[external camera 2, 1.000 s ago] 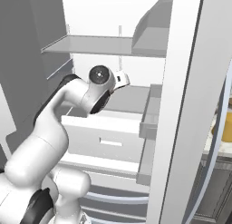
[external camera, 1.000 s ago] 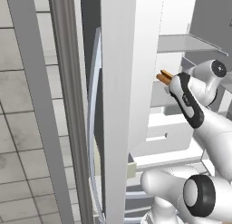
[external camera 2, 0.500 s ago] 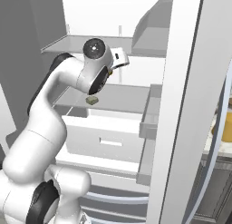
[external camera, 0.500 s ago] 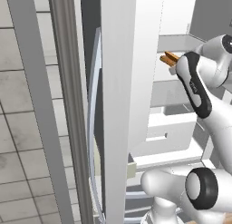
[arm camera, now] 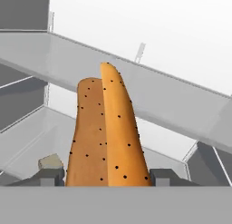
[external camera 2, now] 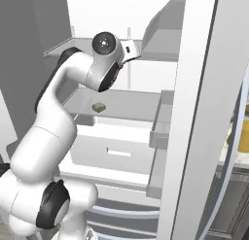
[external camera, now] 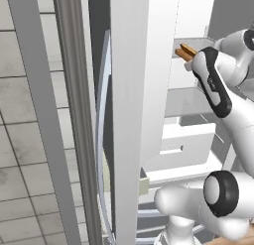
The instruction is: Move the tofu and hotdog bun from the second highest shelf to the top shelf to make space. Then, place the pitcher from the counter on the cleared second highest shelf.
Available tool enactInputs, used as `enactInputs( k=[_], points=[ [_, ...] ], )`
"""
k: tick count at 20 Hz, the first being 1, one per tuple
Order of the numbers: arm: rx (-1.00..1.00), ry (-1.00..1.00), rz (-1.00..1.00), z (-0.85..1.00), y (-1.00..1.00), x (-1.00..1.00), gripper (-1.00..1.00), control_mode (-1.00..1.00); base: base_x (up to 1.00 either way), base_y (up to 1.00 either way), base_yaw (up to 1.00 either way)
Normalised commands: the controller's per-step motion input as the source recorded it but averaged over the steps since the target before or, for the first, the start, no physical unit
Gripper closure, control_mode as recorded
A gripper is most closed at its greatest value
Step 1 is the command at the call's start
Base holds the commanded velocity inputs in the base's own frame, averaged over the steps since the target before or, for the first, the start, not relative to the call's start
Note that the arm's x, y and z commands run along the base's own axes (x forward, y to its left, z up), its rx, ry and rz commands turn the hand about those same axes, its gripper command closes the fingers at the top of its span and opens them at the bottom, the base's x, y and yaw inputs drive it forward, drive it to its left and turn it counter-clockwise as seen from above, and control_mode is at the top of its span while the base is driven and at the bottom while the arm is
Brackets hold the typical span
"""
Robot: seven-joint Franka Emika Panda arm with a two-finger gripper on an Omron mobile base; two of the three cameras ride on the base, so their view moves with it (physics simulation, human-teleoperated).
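Observation:
My gripper (arm camera: 106,177) is shut on the hotdog bun (arm camera: 106,132), a long tan-brown bun split into two halves, which stands up between the fingers. The bun's tip is level with the front edge of the top shelf (arm camera: 181,100). From the left base view, the bun's end (external camera: 184,51) sticks out of the gripper (external camera: 191,59) inside the open fridge. The tofu (external camera 2: 98,106), a small pale block, lies alone on the second highest shelf (external camera 2: 131,103), below and left of the hand (arm camera: 50,162). The top shelf (external camera 2: 160,52) is just beyond the wrist.
The open fridge door (external camera 2: 194,112) stands close on the right, its bin (external camera 2: 163,122) jutting inward. A white drawer (external camera 2: 116,146) sits under the tofu's shelf. Another door edge (external camera: 134,90) blocks the left base view. An orange-yellow patch (external camera 2: 241,134) shows past the door.
The arm has risen with the hotdog bun from the second highest shelf to the level of the top shelf. The tofu, hidden behind the arm before, now shows.

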Motion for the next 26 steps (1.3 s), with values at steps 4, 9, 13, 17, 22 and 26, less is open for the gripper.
enactInputs(
  k=[4, 9, 13, 17, 22, 26],
  points=[
    [0.00, 0.00, 0.00, 0.15, -0.16, 0.56, 1.00, -1.00, 0.00, 0.00, 0.00],
    [0.00, 0.02, 0.00, 0.26, -0.30, 0.60, 1.00, -1.00, 0.00, 0.00, 0.00],
    [0.00, 0.10, 0.00, 0.24, -0.15, 0.71, 1.00, -1.00, 0.00, 0.00, 0.00],
    [0.00, 0.08, 0.00, 0.09, -0.21, 0.79, 1.00, -1.00, 0.00, 0.00, 0.00],
    [0.00, 0.07, 0.01, 0.00, -0.27, 0.84, 1.00, -1.00, 0.00, 0.00, 0.00],
    [0.00, 0.01, 0.03, -0.18, -0.23, 0.77, 1.00, -1.00, 0.00, 0.00, 0.00]
  ],
)
